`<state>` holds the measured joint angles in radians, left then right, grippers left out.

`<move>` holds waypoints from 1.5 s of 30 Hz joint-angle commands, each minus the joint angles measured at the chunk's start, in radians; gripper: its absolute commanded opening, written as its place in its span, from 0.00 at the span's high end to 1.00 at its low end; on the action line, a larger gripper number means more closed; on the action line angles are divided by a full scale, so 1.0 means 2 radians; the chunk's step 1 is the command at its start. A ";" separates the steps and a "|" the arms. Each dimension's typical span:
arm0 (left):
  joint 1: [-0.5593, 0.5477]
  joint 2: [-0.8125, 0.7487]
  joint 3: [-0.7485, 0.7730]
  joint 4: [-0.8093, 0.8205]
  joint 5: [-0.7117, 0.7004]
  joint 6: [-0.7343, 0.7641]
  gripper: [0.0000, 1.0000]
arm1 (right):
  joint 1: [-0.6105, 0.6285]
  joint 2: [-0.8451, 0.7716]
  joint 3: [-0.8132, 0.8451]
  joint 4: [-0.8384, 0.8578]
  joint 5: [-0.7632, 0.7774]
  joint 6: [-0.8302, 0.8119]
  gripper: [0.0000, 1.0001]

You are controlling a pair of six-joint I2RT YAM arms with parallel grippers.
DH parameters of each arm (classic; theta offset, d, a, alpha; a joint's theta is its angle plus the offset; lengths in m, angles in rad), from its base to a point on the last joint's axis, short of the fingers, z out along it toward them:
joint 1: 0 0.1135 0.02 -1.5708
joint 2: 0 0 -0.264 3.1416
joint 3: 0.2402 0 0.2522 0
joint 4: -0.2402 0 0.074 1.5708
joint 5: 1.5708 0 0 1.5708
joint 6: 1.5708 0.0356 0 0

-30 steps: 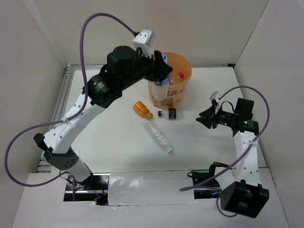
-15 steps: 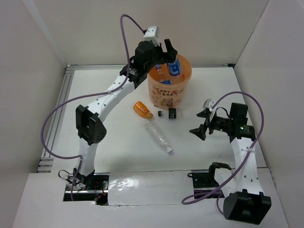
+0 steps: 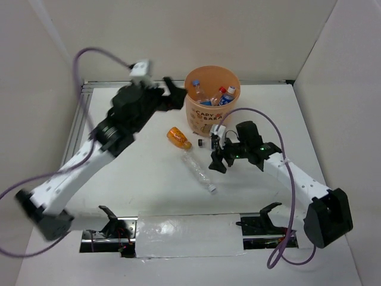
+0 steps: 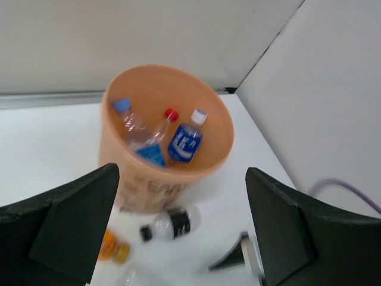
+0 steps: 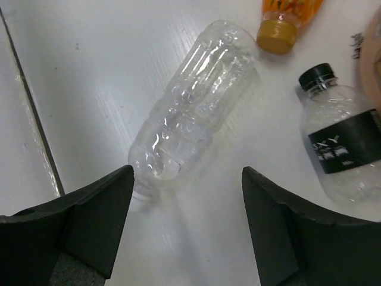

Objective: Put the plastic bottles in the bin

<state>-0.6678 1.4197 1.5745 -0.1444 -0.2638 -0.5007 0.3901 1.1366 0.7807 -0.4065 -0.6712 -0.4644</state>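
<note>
We see left gripper (image 4: 181, 179) and right gripper (image 5: 187, 176) spread, empty — ribbed clear bottle (image 5: 190, 119) lies at 6 o'clock of round translucent orange bin (image 3: 209, 121).

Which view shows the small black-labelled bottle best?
Right wrist: the black-labelled bottle lies close up, cap and label sharp. The left wrist shows it small and blurred beside the bin; the top view shows little beyond its cap, under the right gripper.

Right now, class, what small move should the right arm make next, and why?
Probably lower the right gripper and close on the clear unlabelled bottle: its jaws stand open just to the right of that bottle, which lies on the table outside the bin.
</note>
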 commanded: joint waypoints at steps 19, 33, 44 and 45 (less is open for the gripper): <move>-0.071 -0.385 -0.481 -0.148 -0.114 -0.212 0.01 | 0.195 0.209 0.020 0.162 0.330 0.215 0.07; -0.061 -0.301 -0.452 -0.057 -0.098 -0.260 0.00 | 0.139 0.059 0.138 -0.022 0.021 0.034 0.66; -0.028 -0.270 -0.443 0.019 -0.027 -0.316 0.00 | 0.083 0.040 0.282 0.174 0.082 0.022 0.67; -0.021 -0.261 -0.443 0.024 -0.019 -0.316 0.00 | 0.070 0.049 0.282 0.207 0.092 0.022 0.67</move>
<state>-0.7357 0.8539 0.6659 -0.2016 -0.3695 -1.0897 0.5728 1.1633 1.3354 -0.2222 -0.5541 -0.4099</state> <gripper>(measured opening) 1.000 0.671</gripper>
